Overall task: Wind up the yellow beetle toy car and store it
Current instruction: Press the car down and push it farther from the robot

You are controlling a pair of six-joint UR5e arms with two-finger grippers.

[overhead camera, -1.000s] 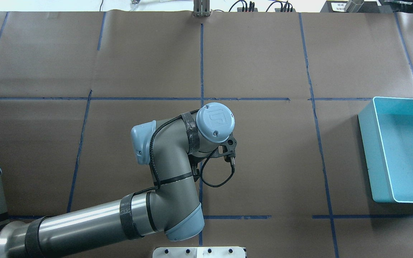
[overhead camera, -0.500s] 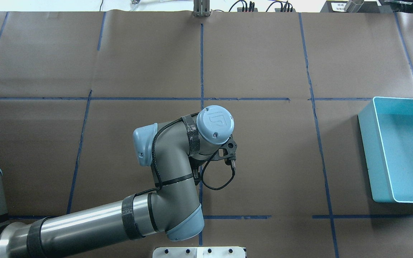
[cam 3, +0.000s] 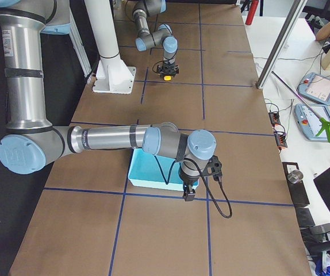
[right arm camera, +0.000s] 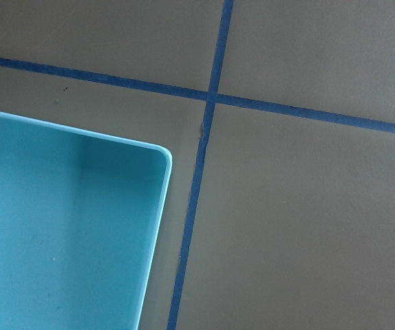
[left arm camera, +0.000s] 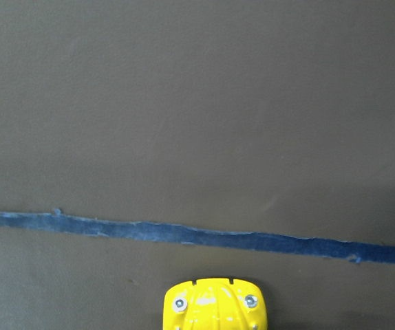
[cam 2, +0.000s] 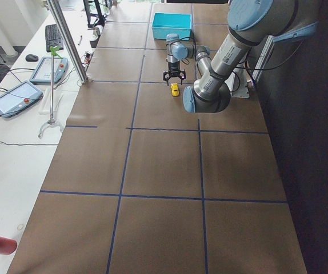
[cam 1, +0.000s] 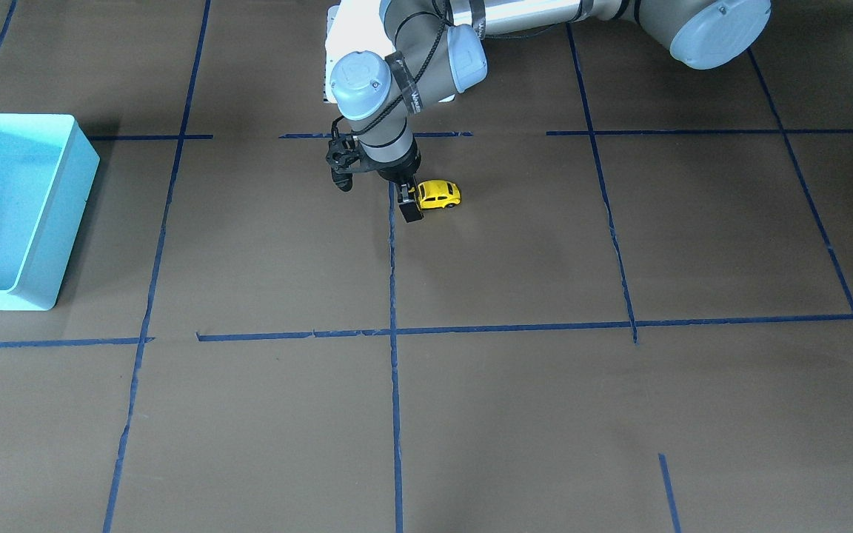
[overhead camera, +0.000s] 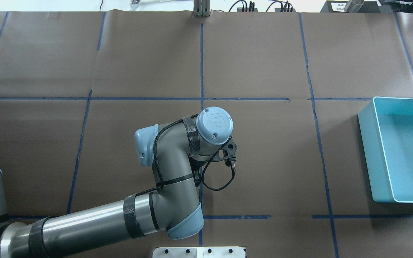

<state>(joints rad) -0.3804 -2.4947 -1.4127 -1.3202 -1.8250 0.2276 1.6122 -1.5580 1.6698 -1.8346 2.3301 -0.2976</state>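
Note:
The yellow beetle toy car (cam 1: 441, 194) stands on its wheels on the brown table, near the centre tape line. My left gripper (cam 1: 412, 206) is down at table level with its fingers on either side of the car's end, still open. The car also shows in the left wrist view (left arm camera: 215, 306), in the exterior left view (cam 2: 175, 89) and in the exterior right view (cam 3: 167, 76). In the overhead view my left wrist (overhead camera: 213, 125) hides both car and gripper. My right gripper (cam 3: 188, 194) hangs over the light blue bin's (cam 3: 153, 172) far corner. I cannot tell whether it is open.
The light blue bin (overhead camera: 366, 150) stands at the table's right end (cam 1: 64, 215), with nothing in the part I see. Blue tape lines cross the brown cover. A white mounting plate (overhead camera: 199, 251) sits at the near edge. Cables and a post (overhead camera: 201, 9) line the far edge.
My left wrist has shifted slightly toward the robot's side of the table and a little left. The bin has not moved.

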